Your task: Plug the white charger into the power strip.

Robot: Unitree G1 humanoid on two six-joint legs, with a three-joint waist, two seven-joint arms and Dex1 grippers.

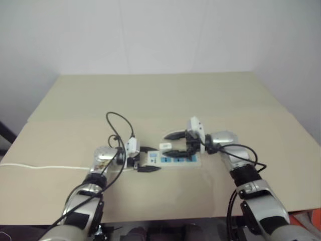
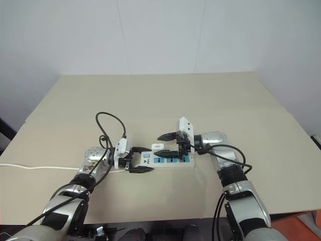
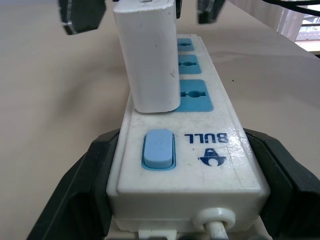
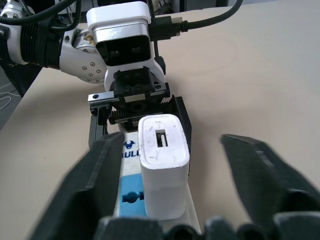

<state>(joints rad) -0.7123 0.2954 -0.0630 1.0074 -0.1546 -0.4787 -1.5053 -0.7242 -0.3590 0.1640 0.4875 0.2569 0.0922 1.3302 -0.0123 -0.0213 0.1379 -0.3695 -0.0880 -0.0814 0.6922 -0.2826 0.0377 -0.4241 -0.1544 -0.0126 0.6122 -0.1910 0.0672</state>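
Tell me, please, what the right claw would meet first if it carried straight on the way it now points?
Probably the white charger, standing upright in the power strip between its open fingers. Past it lies the left claw, clamped on the strip's switch end. Depth is hard to judge, so the claw may pass above the charger.

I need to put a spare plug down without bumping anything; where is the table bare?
The far half of the table, beyond both arms, is bare, as is the right edge. It is crowded mid-front, where the left gripper clamps the power strip bearing the white charger.
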